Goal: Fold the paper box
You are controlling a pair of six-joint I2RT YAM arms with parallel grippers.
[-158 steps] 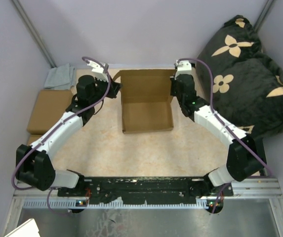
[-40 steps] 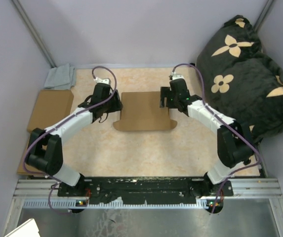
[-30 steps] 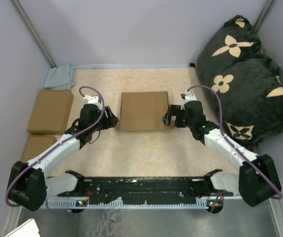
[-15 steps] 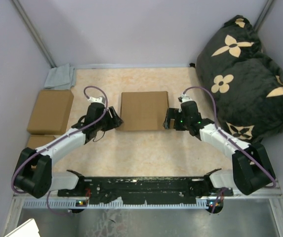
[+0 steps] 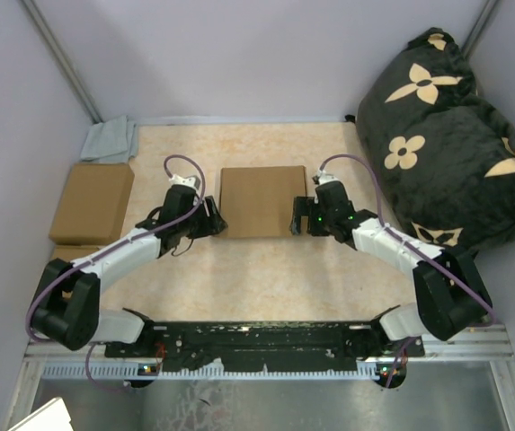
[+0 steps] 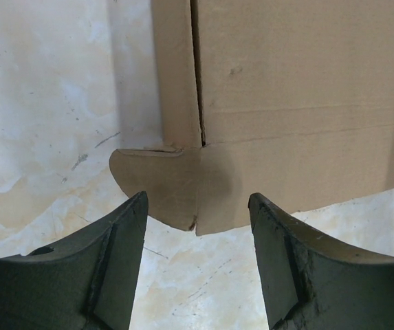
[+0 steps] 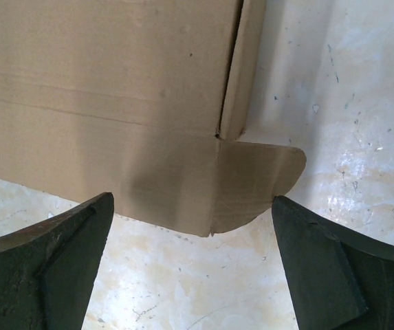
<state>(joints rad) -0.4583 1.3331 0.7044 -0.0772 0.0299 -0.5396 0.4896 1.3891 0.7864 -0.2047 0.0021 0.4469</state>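
Box (image 5: 260, 201) closed; left hand (image 5: 214, 220), right hand (image 5: 297, 218) spread wide at corners

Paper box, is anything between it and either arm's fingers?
Nothing visible does. The left fingers and the right fingers stand open at the paper box's two near corner tabs, one each.

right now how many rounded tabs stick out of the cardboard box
2. The left rounded tab juts from the flat brown cardboard box at its near-left corner, before the left claw; the right rounded tab at its near-right corner, before the right claw. Others may be hidden.
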